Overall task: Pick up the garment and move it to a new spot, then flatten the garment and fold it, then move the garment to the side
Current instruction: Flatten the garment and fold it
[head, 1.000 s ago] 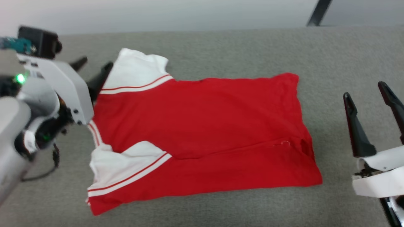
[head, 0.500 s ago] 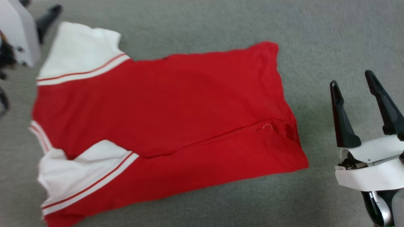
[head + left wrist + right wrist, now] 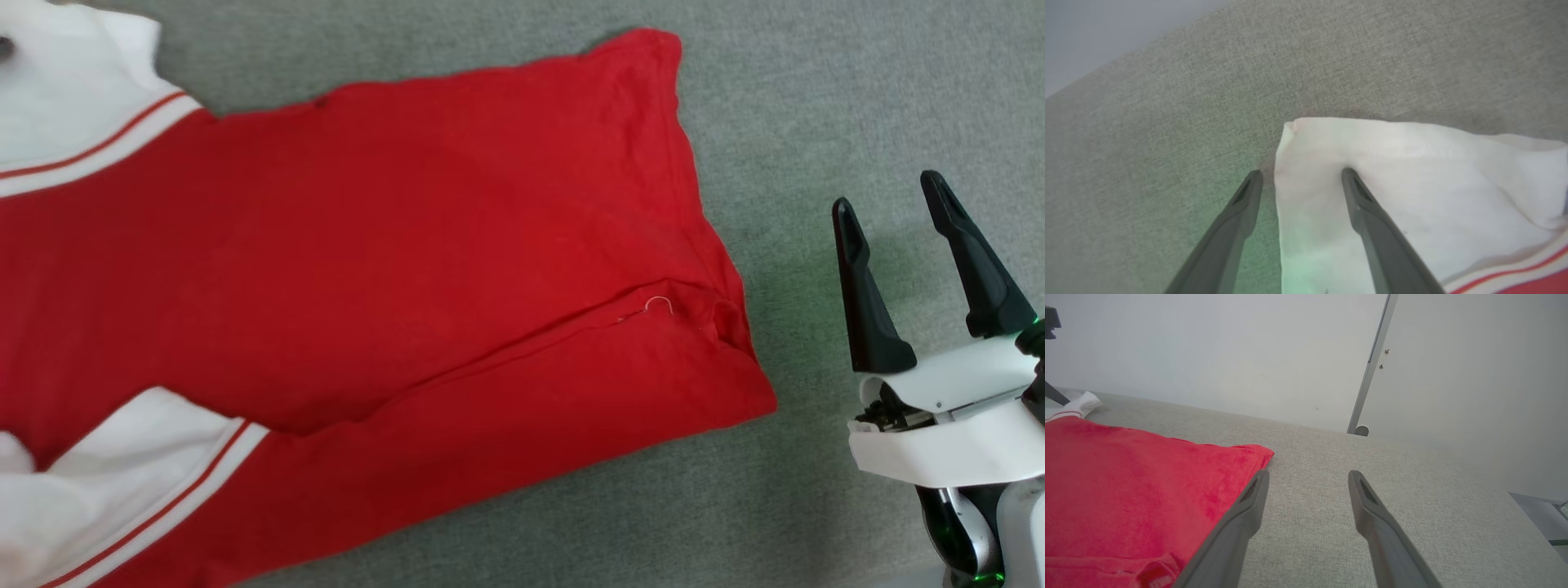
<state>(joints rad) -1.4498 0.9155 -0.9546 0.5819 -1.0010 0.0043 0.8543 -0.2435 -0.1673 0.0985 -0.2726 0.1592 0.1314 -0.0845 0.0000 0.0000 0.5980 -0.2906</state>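
Two grippers gape wide, left gripper (image 3: 1301,173) straddling the edge of a white sleeve (image 3: 1412,192), right gripper (image 3: 886,189) just beside the jersey T-shirt (image 3: 408,245) spread on grey fabric (image 3: 833,90); soft, limp, light cloth, probably best pinched at corners.

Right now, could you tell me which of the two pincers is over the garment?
The left pincer: its open fingers straddle the white sleeve edge of the garment. The right pincer is open beside it, over the grey surface.
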